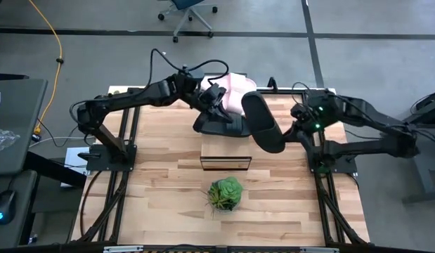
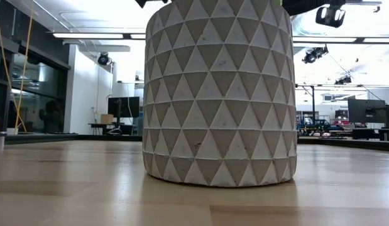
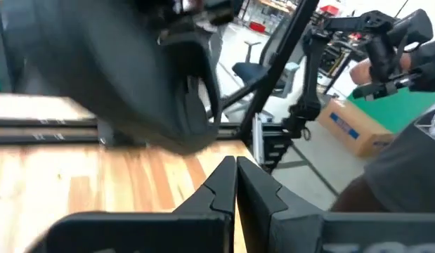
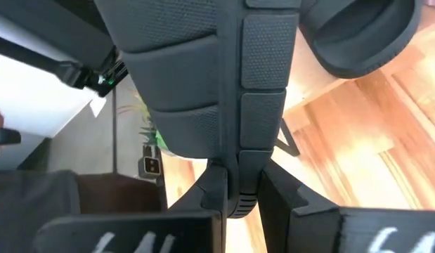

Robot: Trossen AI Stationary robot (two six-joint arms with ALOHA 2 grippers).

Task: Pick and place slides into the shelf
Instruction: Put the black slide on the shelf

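My right gripper (image 4: 235, 193) is shut on a black slide (image 1: 263, 121), which it holds in the air above the table's middle. A second black slide (image 1: 221, 126) lies on top of the shelf. A pale pink slide (image 1: 235, 90) lies beyond it near the far edge, partly under my left arm. My left gripper (image 3: 236, 179) is shut and hovers over those two, holding nothing. The shelf (image 1: 225, 151) is a light-wood rack in the table's middle. The other pink slide lies beside the first. My right gripper pinches the black slide at its edge (image 4: 235, 165) between the two fingers, coming from the table's right side. The slide is lifted clear of the table and reaches away from the fingers, toward the far edge. Which part of the slide this edge is cannot be told.
A small green plant (image 1: 225, 193) in a pale patterned pot (image 2: 219, 94) stands near the table's near edge, just in front of the shelf. The pot fills the low view. Bare tabletop (image 1: 154, 183) lies to the left and right of the plant.
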